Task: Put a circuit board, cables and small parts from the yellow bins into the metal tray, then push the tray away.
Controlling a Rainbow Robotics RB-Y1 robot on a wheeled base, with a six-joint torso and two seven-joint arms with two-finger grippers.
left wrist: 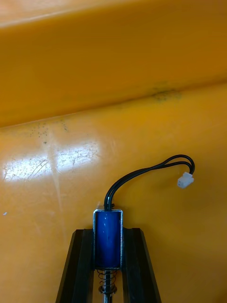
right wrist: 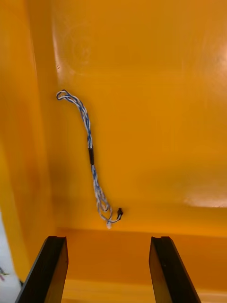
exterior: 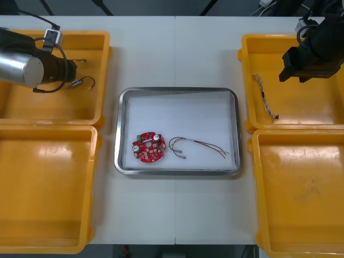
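Two arms over the far bins on a light table, with the tray partly loaded.

The pale table (exterior: 177,54) has a seam down its middle and dark floor (exterior: 161,6) beyond its far edge. Two yellow bins stand at each side. Between them sits the metal tray (exterior: 121,129), white inside, holding a round red circuit board (exterior: 148,147) and, just beside it, a thin loose cable (exterior: 199,145). In the far left bin (exterior: 54,107) the left gripper (left wrist: 108,232) pinches a small metal part (left wrist: 108,239), blue-bodied, with a spring and a looping black lead (left wrist: 142,173) ending in a white plug (left wrist: 185,180). Over the far right bin (exterior: 301,118) the right gripper (right wrist: 109,241) hangs with fingers spread. A twisted blue and white cable (right wrist: 90,151) lies on the floor of the bin.
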